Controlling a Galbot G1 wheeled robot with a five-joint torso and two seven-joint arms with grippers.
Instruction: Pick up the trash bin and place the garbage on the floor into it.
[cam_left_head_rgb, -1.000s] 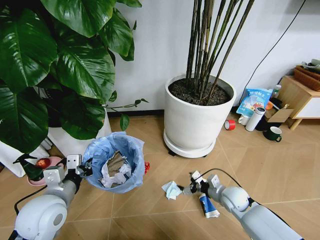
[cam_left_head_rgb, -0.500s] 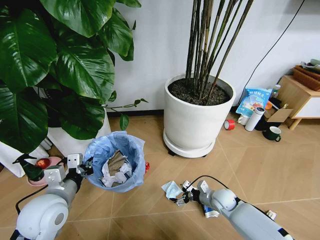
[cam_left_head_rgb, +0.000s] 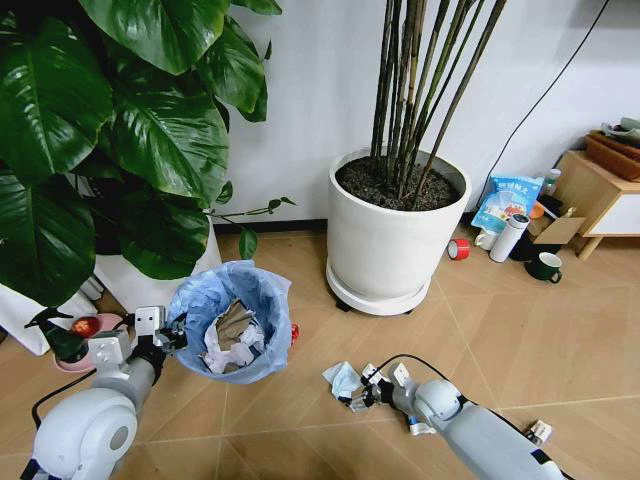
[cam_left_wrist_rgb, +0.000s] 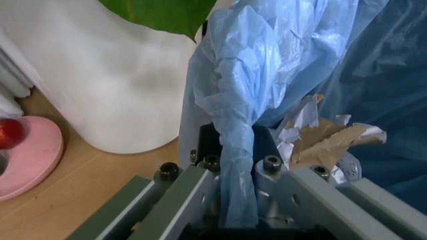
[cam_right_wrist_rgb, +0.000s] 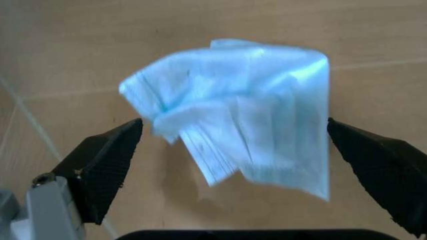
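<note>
My right gripper (cam_left_head_rgb: 358, 396) is down at the floor (cam_left_head_rgb: 520, 340), jaws spread wide with nothing between them yet; in the right wrist view the two dark pads (cam_right_wrist_rgb: 103, 167) stand well apart on either side of a pale blue crumpled face mask, which lies flat on the wood just in front of me.

I judge that mask to be nearly weightless, soft and limp; it will crush to almost nothing when I close, so I would take it across its bunched middle, where the folds pile up, not at a thin loose edge that could slip out; the pads need to be low at the boards to catch it.

Just behind my wrist lies a blue-and-white wrapper (cam_left_head_rgb: 418, 425); a small red piece (cam_left_head_rgb: 294, 333) sits beside the trash bin (cam_left_head_rgb: 262, 365).

My left gripper (cam_left_head_rgb: 160, 338) is clamped on the bin's rim; the left wrist view shows the light-blue bag (cam_left_wrist_rgb: 267, 75) pinched between my fingers (cam_left_wrist_rgb: 193, 197). The bin hangs tipped, mouth facing up and toward me; inside are crumpled white paper wads (cam_left_head_rgb: 225, 352) and a brownish wrapper (cam_left_head_rgb: 232, 322), filling it partway, with room left above them.
</note>
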